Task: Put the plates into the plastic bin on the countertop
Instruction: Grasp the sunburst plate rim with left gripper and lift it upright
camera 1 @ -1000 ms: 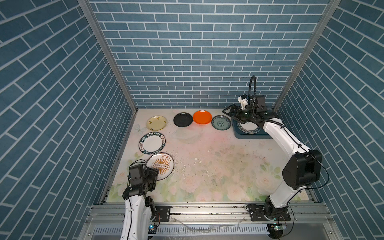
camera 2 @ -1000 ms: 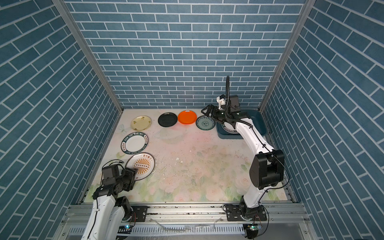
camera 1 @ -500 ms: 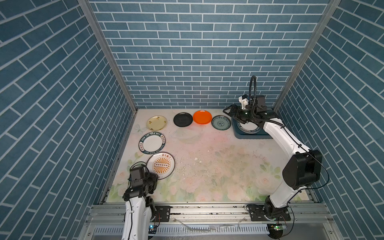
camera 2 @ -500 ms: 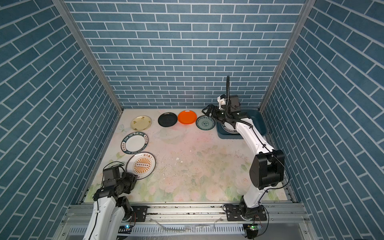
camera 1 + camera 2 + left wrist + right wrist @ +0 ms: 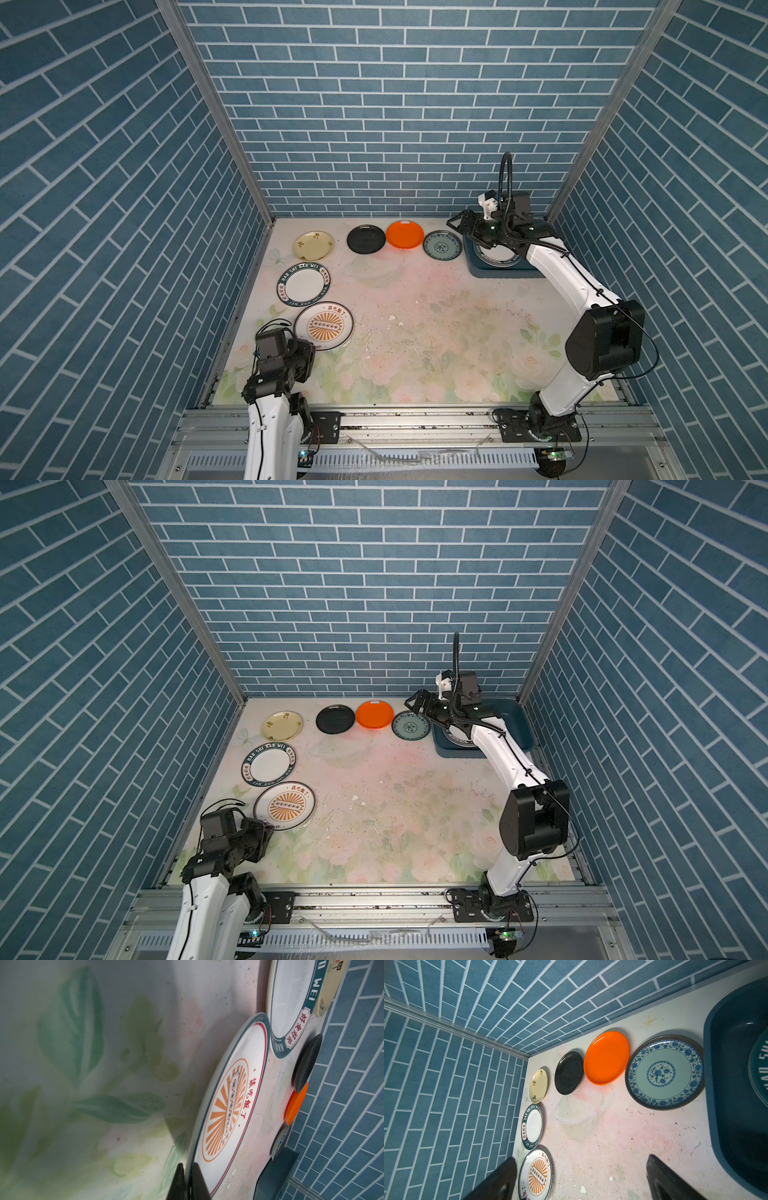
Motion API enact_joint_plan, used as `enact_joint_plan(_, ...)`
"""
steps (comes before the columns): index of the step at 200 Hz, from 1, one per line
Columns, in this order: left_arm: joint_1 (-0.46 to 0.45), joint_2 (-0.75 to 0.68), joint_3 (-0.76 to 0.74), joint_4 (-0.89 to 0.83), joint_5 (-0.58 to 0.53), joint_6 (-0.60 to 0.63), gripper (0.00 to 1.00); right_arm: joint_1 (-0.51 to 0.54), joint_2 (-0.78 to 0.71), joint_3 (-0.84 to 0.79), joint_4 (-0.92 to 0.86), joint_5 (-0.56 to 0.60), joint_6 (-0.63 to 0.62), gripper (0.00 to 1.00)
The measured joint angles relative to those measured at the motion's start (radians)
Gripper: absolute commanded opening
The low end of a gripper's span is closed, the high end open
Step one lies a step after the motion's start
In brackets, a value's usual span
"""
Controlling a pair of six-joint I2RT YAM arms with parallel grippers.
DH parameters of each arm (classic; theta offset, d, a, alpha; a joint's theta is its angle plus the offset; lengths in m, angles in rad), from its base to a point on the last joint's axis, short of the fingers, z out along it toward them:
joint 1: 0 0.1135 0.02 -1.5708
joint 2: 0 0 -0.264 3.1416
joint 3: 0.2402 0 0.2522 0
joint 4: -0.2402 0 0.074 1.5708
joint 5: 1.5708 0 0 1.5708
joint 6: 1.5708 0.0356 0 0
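Along the far edge of the desk (image 5: 415,299), four plates are lying flat in a row: the cream-yellow plate (image 5: 314,245), the black plate (image 5: 366,239), the orange plate (image 5: 404,235), whose rim is touching the black one, and the teal-patterned plate (image 5: 442,245), which is sitting just beside the plastic bin (image 5: 490,272). That bin is resting in the far right corner. A lettered plate (image 5: 496,258) is lying inside it, partly hidden by the right arm (image 5: 557,270); whether more plates are lying under it I cannot tell.

Down the left side a second lettered plate (image 5: 304,285) is lying on the desk. The sunburst plate (image 5: 324,326) is lying just nearer, and the two rims are all but touching.

The left pincer (image 5: 188,1166) is sitting low at the near rim of the sunburst plate, its fingers brought together and clamping that rim. The right pincer (image 5: 460,224) is hovering near the bin's left wall and the teal-patterned plate, its fingers (image 5: 500,1178) standing wide apart and holding nothing.
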Motion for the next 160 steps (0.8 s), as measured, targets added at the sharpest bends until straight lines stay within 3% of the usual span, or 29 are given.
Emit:
enact_joint_plan(62, 0.0, 0.064, 0.098, -0.032, 0.034, -0.005, 0.0, 0.0, 0.0, 0.0, 0.007, -0.005, 0.019, 0.99)
enact_joint_plan(129, -0.008, 0.206, 0.336, -0.046, 0.165, 0.006, 0.0, 0.0, 0.002, 0.0, 0.068, -0.021, 0.052, 0.98)
enact_joint_plan(160, -0.074, 0.319, 0.488, -0.035, 0.191, 0.042, 0.0, 0.0, 0.022, 0.002, 0.108, -0.086, 0.07, 0.96)
